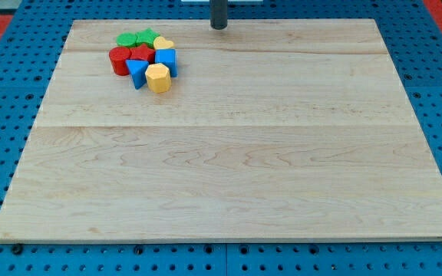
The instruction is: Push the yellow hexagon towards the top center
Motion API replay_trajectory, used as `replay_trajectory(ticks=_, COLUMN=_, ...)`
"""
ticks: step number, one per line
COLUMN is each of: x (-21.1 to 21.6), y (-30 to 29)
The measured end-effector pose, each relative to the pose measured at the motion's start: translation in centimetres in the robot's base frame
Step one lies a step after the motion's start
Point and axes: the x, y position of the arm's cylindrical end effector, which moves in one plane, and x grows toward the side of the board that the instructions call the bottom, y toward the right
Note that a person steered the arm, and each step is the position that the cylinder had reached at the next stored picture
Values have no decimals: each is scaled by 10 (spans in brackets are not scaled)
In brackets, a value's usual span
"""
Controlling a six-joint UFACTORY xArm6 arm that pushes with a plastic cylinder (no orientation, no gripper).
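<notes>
A: Start at the view's left. What sits on the desk (229, 192)?

B: One tight cluster near the top left corner. At its left edge is a red cylinder (119, 60), with a green block (126, 39) above it whose shape I cannot make out. Next comes a green star (146, 37), a red star (140, 53) below it, and a blue triangle (136, 72) at the cluster's bottom.

A: And the task's block?

B: The yellow hexagon (158, 77) sits at the cluster's lower right corner, touching the blue triangle on its left and a blue block (166, 60) just above it. A second yellow block (163, 44), perhaps a heart, lies above that blue one. The hexagon is on the outside of the pack, so its right and bottom faces are free.

A: Further right?

B: My tip (219, 27) stands at the top edge, about centre, well apart from every block and up and to the right of the hexagon. There is no gripper on this arm, only the rod, so nothing opens, shuts or is held; it touches nothing.

A: Is that a good place to push from?

B: I judge not. The tip stands roughly where the hexagon should go. It likely needs to come round to the hexagon's lower left, where the blue triangle crowds in, so the triangle may be dragged along.
</notes>
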Motion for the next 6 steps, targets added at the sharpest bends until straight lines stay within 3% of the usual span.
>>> replay_trajectory(ticks=1, x=26, y=-33)
replay_trajectory(ticks=3, x=62, y=11)
replay_trajectory(ticks=5, x=165, y=18)
replay_trajectory(ticks=6, x=204, y=-61)
